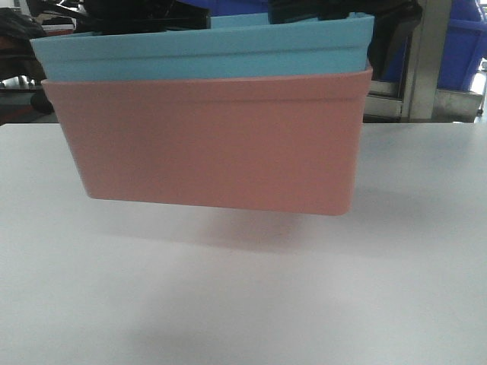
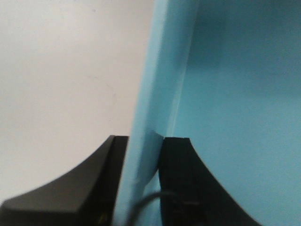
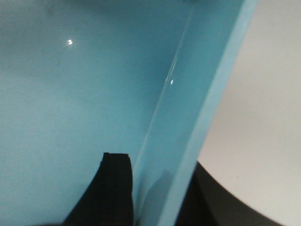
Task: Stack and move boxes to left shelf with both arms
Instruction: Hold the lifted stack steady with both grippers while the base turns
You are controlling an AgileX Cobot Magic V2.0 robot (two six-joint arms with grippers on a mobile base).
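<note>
Visibly nested: blue bin [image 1: 205, 49] in pink bin [image 1: 213, 144]; left pincer [image 2: 145, 157], right pincer [image 3: 157, 188] pinching blue rim.

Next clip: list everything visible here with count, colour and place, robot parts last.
light blue bin: one, light blue, nested in the pink bin, rim above it
pink bin: one, salmon pink, centre, seemingly lifted off the table
table: one, grey-white, below
dark blue bins: count unclear, dark blue, background right
metal post: one, grey, background right
left gripper: black, clamping a light blue bin wall
right gripper: black, clamping a light blue bin wall
</note>
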